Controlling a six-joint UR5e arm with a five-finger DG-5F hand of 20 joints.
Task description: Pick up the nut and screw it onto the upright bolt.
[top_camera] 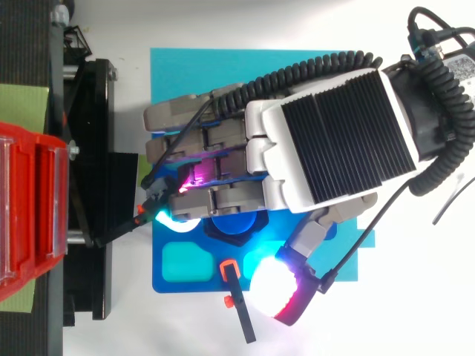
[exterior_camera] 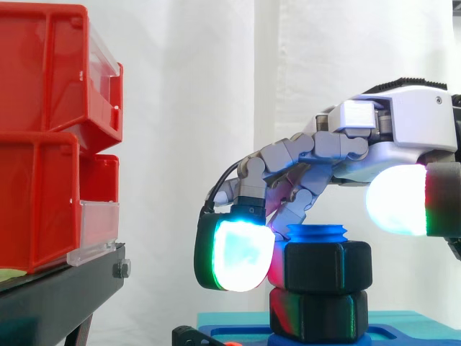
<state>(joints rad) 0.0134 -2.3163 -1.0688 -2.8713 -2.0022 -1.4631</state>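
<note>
Shows the hand (exterior_camera: pixel 407 119) entering from the right in the side view, fingers curled down over the black nut (exterior_camera: pixel 328 265), with one glowing pad (exterior_camera: pixel 234 254) against its left side and the thumb pad (exterior_camera: pixel 396 198) apart on the right. Finds the nut on the thread of the upright blue bolt (exterior_camera: pixel 317 232), just above a second black nut (exterior_camera: pixel 317 313) on the blue base (top_camera: pixel 162 285). Places red bins (exterior_camera: pixel 43 144) on a black stand (exterior_camera: pixel 57 288) further left.

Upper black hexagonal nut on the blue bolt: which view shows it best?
The side view: the upper black hexagonal nut shows its side faces, sitting on the blue bolt above a second black nut. In the top view the hand covers about half of it; the bolt's top peeks out.
</note>
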